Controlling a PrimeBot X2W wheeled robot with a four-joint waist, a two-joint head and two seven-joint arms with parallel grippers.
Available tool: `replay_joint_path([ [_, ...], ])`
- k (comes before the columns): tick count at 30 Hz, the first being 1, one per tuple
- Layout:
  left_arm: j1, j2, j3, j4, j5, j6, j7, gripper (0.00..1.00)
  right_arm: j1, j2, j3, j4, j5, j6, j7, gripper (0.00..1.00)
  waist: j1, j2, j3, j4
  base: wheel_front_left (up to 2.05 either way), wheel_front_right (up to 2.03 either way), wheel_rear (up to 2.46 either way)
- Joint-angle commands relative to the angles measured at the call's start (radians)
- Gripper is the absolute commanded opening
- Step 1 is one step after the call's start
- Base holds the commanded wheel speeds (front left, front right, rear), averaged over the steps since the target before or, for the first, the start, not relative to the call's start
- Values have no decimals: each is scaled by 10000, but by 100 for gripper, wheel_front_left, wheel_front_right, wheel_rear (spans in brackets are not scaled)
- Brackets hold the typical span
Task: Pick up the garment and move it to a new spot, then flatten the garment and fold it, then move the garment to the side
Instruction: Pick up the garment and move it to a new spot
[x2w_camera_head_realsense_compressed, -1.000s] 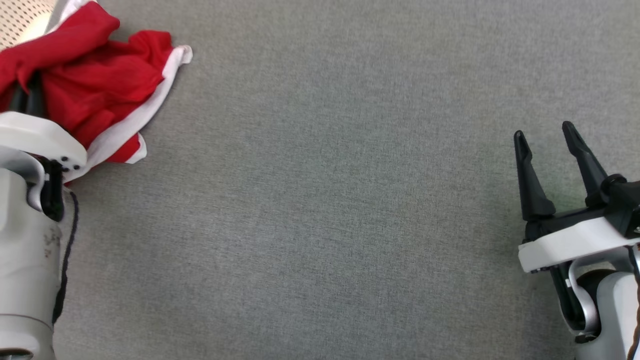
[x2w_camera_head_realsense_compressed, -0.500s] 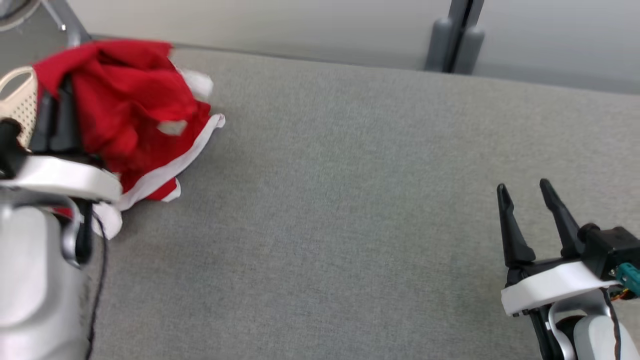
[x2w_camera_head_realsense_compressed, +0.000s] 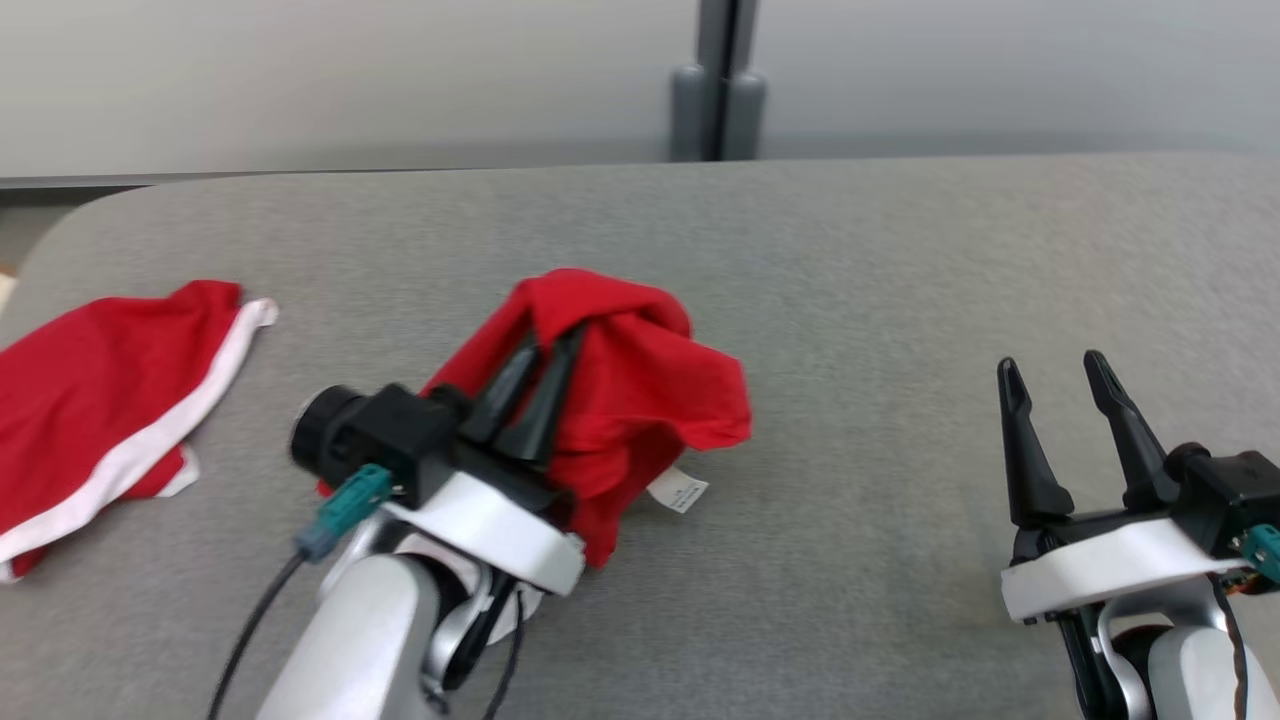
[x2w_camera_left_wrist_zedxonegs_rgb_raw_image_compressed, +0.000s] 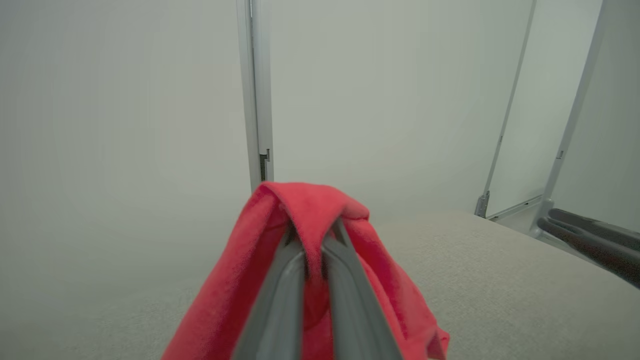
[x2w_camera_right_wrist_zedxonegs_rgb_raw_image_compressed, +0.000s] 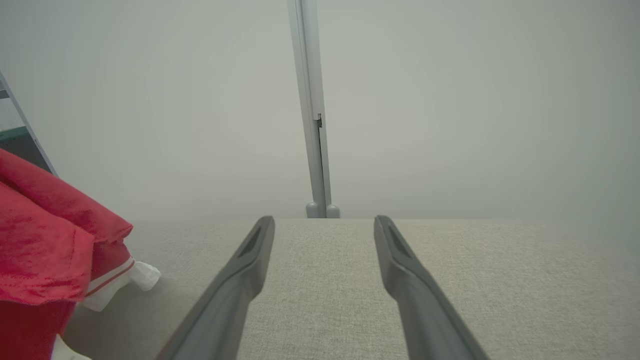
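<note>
The garment (x2w_camera_head_realsense_compressed: 650, 380) is a crumpled red cloth with a small white tag (x2w_camera_head_realsense_compressed: 678, 490). It hangs bunched over my left gripper (x2w_camera_head_realsense_compressed: 555, 337) near the middle of the grey table (x2w_camera_head_realsense_compressed: 900, 250), its lower folds resting on the cloth surface. In the left wrist view the left gripper (x2w_camera_left_wrist_zedxonegs_rgb_raw_image_compressed: 312, 235) is shut on a fold of the garment (x2w_camera_left_wrist_zedxonegs_rgb_raw_image_compressed: 300, 200). My right gripper (x2w_camera_head_realsense_compressed: 1050, 362) stands open at the right, well apart from the garment, with nothing between its fingers. The right wrist view shows the right gripper (x2w_camera_right_wrist_zedxonegs_rgb_raw_image_compressed: 324, 222) open and the garment (x2w_camera_right_wrist_zedxonegs_rgb_raw_image_compressed: 45, 240) at its left edge.
A second spread of red cloth with a white stripe (x2w_camera_head_realsense_compressed: 100, 400) lies at the table's left edge; whether it joins the held cloth I cannot tell. A grey post (x2w_camera_head_realsense_compressed: 715, 90) stands against the pale wall behind the table's far edge.
The head view has swung up, bringing the far wall into it. My left gripper has carried the red garment from the far left to near the table's middle. The right gripper stays open.
</note>
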Motion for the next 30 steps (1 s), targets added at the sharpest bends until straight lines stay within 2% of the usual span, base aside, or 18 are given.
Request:
replay_joint_path([
  [1,-363,-62,-400,-46,-149,-35,-44,0,-240,-12,10,-41,18,-3,25,100,0,0,642,-1026,0,0,0],
  [3,-733,-146,-902,74,-259,-33,-90,0,-376,0,79,-50,63,-3,-36,100,0,0,958,-1633,0,0,0],
  [4,-1145,-209,-1361,282,-329,-34,-153,0,-546,8,139,-13,120,-3,-142,100,0,0,1278,-2249,0,0,0],
  [7,-1774,-241,-1948,802,-440,-13,-184,0,-661,29,76,89,233,-3,-303,100,0,0,1780,-3045,0,0,0],
  [10,-2189,-252,-2490,1667,-585,-4,-182,0,-696,38,-32,255,397,-2,-511,100,0,0,2228,-3625,0,0,0],
  [14,-2480,-261,-3129,2945,-747,5,-249,0,-707,42,15,537,741,-2,-808,100,0,0,2613,-4015,0,0,0],
  [15,-2569,-263,-3218,3198,-731,61,-345,9,-741,40,32,618,783,-2,-887,100,0,0,2658,-4043,0,0,0],
  [16,-2632,-265,-3331,3423,-691,89,-410,67,-762,42,38,695,806,-2,-954,100,0,0,2669,-4046,0,0,0],
  [17,-2656,-272,-3430,3576,-712,86,-519,100,-763,41,48,757,866,-3,-1014,100,0,0,2668,-4024,0,0,0],
  [24,-2586,-269,-3702,3940,-631,225,-1199,100,-830,38,-5,1068,710,-3,-1152,100,0,0,2185,-3415,0,0,0],
  [30,-1801,54,-3304,3533,-902,619,-1579,100,-627,34,-84,1147,478,-3,-938,100,0,0,1316,-2529,0,0,0],
])
